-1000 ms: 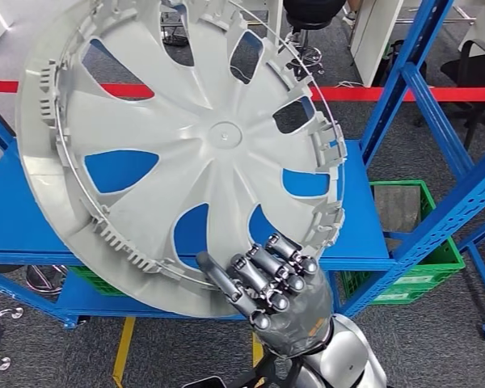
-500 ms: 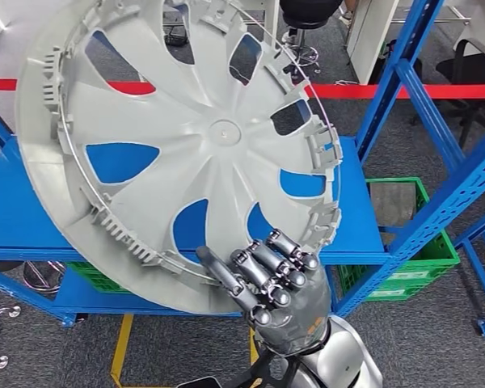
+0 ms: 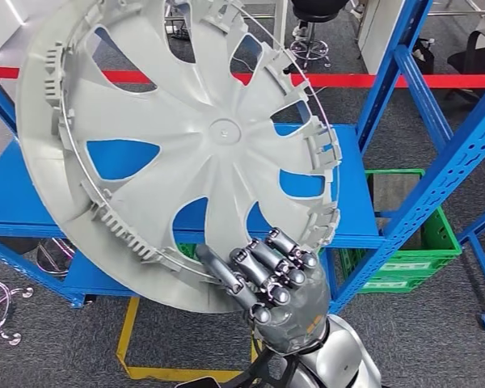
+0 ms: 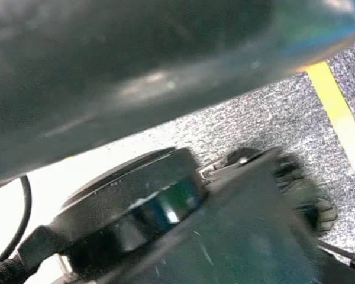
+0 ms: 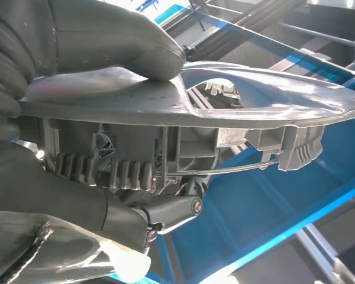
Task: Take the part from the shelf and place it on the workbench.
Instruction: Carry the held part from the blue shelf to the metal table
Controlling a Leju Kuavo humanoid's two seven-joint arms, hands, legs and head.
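One right hand [image 3: 276, 295] grips the tilted hubcap's [image 3: 185, 145] lower rim.

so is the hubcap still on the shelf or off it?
Off it. The right hand grips the hubcap by its lower rim and holds it tilted in the air, in front of the blue shelf.

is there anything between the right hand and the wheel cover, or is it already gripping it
Nothing stands between them. The right hand already grips the wheel cover at its lower rim: the right wrist view shows the thumb pressed on one face and fingers against the ribbed other face.
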